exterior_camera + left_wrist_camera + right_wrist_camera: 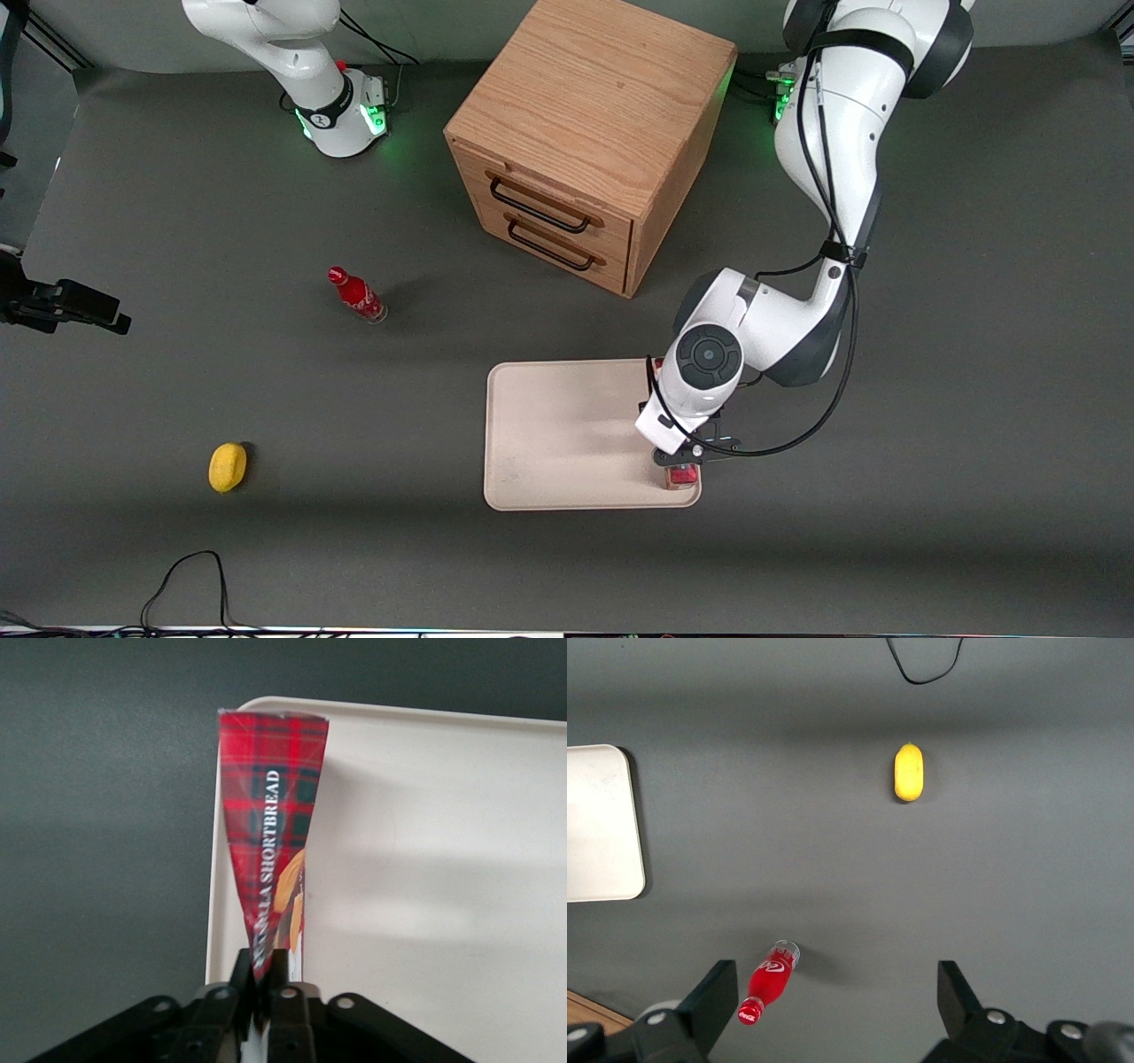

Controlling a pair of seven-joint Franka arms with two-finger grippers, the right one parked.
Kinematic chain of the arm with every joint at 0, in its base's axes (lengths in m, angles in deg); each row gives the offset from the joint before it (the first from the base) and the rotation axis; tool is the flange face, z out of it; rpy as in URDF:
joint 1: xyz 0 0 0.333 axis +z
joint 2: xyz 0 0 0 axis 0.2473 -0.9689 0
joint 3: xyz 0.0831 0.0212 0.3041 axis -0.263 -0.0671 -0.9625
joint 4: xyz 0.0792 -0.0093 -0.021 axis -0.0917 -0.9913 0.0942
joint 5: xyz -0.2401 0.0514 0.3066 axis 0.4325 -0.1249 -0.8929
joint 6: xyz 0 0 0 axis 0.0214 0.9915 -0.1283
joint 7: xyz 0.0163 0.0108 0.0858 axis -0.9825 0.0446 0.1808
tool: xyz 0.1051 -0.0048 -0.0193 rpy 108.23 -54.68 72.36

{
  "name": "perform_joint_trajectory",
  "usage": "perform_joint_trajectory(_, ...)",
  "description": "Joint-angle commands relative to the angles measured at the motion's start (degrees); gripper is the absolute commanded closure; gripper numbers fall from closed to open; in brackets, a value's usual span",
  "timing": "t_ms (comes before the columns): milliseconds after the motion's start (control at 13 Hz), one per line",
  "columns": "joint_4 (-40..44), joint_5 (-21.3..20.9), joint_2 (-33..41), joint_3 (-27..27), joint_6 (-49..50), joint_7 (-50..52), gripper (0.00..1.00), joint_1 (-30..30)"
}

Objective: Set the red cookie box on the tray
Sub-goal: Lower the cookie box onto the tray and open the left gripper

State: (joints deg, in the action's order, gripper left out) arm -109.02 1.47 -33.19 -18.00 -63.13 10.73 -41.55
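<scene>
One slim tartan cardboard red cookie box in clamped pincer over smooth tray.

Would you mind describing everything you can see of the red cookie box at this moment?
The red cookie box is a long, slim cardboard carton printed in red tartan, with white lettering reading SHORTBREAD along one face and a tan cookie picture beside it. The left gripper is shut on it near its middle, so it runs lengthwise away from the fingers on both sides. It sits over the tray, along the rim nearest the working arm's end of the table. In the front view the arm hides nearly all of it. Whether it rests on the tray cannot be told.
</scene>
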Motion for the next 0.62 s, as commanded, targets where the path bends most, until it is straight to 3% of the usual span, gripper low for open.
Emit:
perform_joint_trajectory(0,0.1,1.0,0.9,0.1,0.6,-0.6,0.0,0.2)
perform_joint_trajectory(231,0.6,1.1,4.2,0.1,5.8,0.0,0.0,0.4)
perform_joint_trajectory(538,0.5,1.2,15.8,0.1,18.2,-0.5,0.0,0.9)
